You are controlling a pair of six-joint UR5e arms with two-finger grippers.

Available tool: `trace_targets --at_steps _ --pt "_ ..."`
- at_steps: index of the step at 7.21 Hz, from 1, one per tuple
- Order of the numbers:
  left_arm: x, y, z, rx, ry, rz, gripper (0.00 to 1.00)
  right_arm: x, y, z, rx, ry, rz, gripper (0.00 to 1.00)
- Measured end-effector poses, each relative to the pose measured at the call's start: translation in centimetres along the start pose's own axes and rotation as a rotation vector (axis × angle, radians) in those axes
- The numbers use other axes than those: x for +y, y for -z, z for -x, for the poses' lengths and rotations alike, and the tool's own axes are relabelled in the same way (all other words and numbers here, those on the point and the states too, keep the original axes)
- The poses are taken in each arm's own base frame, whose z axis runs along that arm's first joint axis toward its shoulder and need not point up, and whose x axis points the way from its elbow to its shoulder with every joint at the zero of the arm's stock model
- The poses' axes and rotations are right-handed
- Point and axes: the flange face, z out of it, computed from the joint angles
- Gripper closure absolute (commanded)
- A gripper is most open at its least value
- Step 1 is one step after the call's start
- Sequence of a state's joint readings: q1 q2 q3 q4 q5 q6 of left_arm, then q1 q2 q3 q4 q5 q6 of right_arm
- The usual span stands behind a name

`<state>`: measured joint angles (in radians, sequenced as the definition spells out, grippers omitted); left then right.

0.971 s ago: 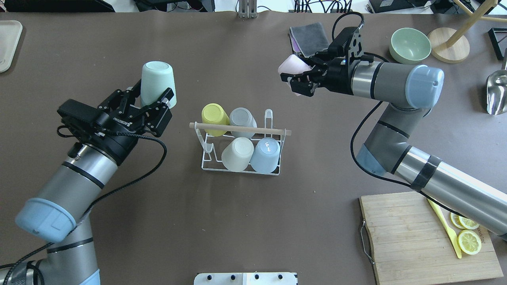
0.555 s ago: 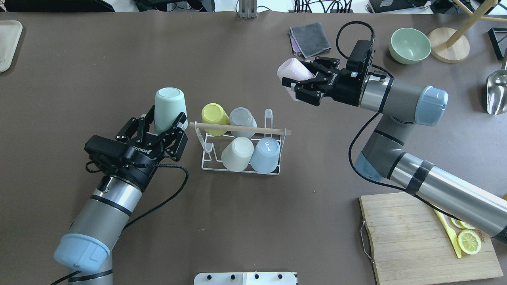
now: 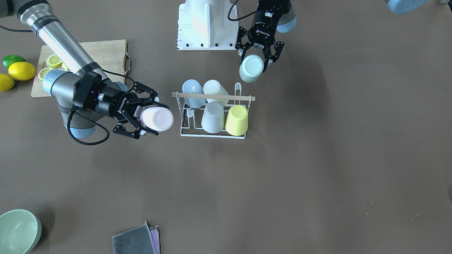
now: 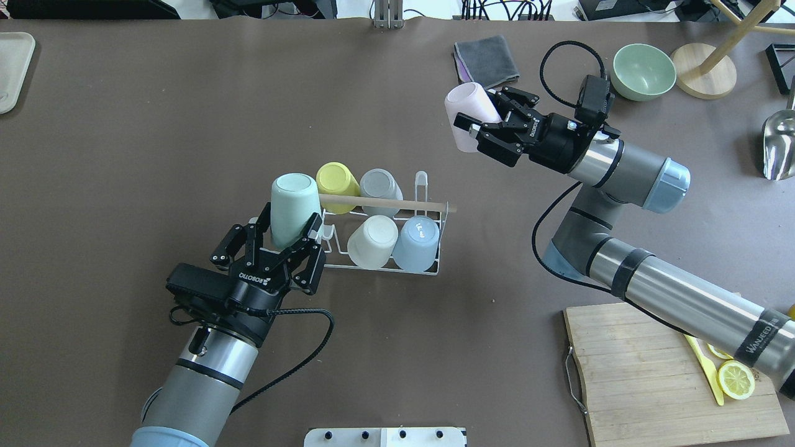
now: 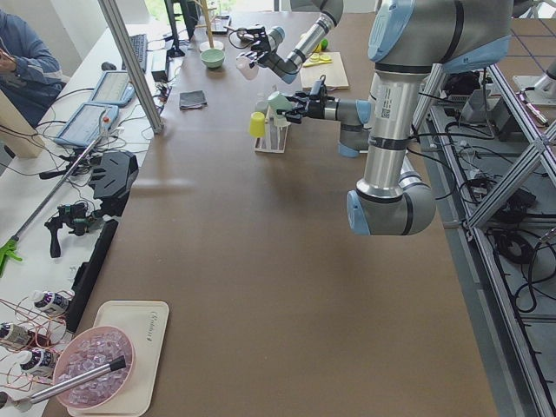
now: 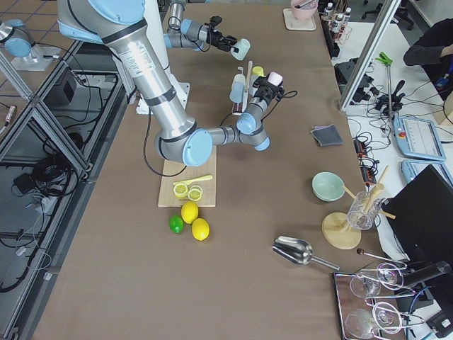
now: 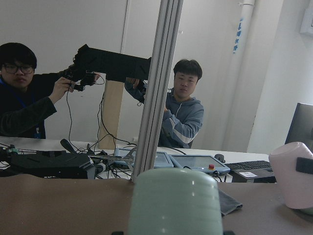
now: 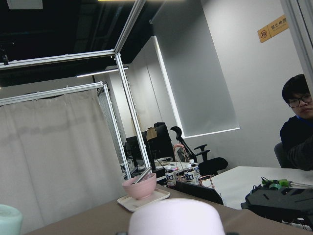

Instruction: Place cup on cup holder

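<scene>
The white wire cup holder (image 4: 435,270) with a wooden rod (image 4: 397,203) stands mid-table and carries several upturned cups: yellow (image 4: 337,180), grey (image 4: 379,185), cream (image 4: 371,241) and blue (image 4: 416,243). My left gripper (image 4: 289,228) is shut on a mint cup (image 4: 292,205), base up, held in the air by the holder's left end; they also show in the front view, gripper (image 3: 259,58) and cup (image 3: 251,68). My right gripper (image 4: 483,123) is shut on a pink cup (image 4: 467,112), held in the air beyond the holder's right end.
A wooden cutting board (image 4: 646,372) with lemon slices and a yellow knife lies at the near right. A green bowl (image 4: 643,71), a grey cloth (image 4: 487,59), a wooden stand (image 4: 705,71) and a metal scoop (image 4: 779,143) sit along the far right.
My left gripper has carried the mint cup right and nearer, from the open table to the holder's left end. My right gripper has turned and shifted slightly right with the pink cup.
</scene>
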<state>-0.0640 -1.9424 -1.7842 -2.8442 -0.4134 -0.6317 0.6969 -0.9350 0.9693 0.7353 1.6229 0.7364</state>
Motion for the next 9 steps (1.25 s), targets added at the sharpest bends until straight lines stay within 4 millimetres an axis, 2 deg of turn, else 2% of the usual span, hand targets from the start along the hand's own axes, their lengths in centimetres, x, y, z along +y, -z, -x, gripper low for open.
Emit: trace_targets --at_steps 2,5,7,9 --pt "0.2 -0.5 -1.1 -0.002 -0.048 0.014 0.44 -0.3 -1.8 0.1 -0.012 -0.019 -0.048 1.0" --pt "0.5 -1.5 -0.7 -0.013 -0.079 0.015 0.44 0.6 -3.5 0.8 -0.02 -0.056 -0.05 1.0" --pt "0.2 -2.7 0.1 -0.02 -0.09 0.007 0.44 1.7 -4.0 1.4 -0.025 -0.07 -0.04 1.0" --pt "0.8 -3.4 -0.1 -0.018 -0.099 0.012 0.44 3.3 -3.8 2.2 -0.04 -0.084 -0.033 1.0"
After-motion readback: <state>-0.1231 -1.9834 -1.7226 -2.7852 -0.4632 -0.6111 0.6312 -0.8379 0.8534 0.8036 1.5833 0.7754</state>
